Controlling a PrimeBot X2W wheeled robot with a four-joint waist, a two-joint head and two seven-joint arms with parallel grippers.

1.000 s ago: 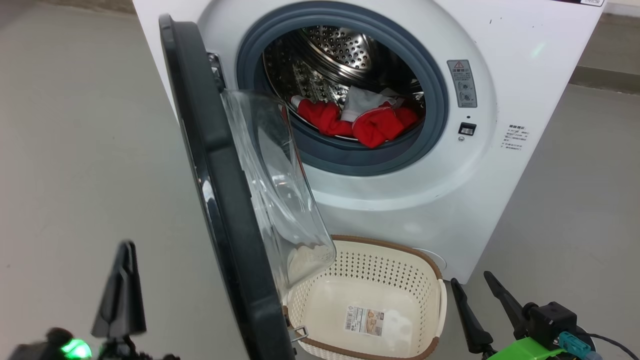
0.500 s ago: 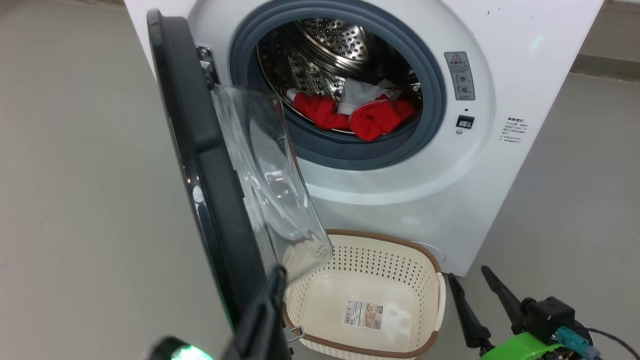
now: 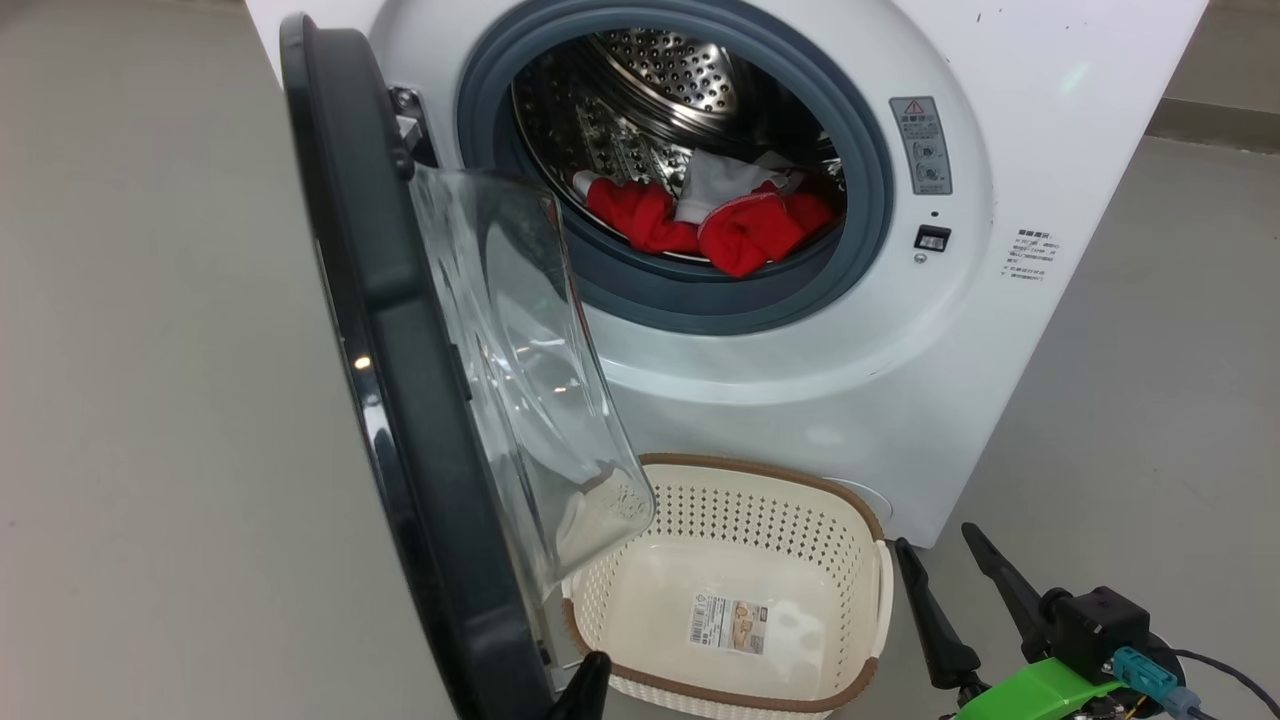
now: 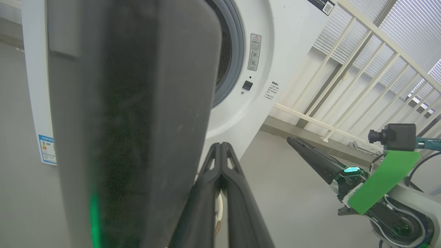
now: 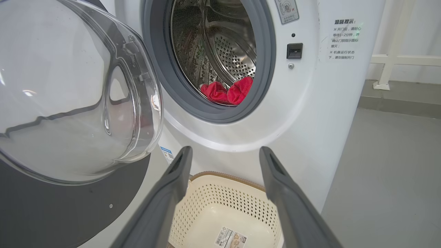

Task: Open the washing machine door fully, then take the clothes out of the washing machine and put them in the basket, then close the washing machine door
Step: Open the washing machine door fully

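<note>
Right claw [image 3: 934, 537] has dark fingers [image 3: 930, 620], green bracket [image 3: 1040, 690].

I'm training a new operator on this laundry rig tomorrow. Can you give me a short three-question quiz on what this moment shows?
1. True or false: the basket holds no clothes.
2. The left gripper is shut beside the washing machine door. The right gripper has its fingers: A shut, B apart and holding nothing, C clamped on cloth.
3. Fill in: the red clothes lie in the steel ____ of the washing machine.
Key: 1 true; 2 B; 3 drum.
</note>
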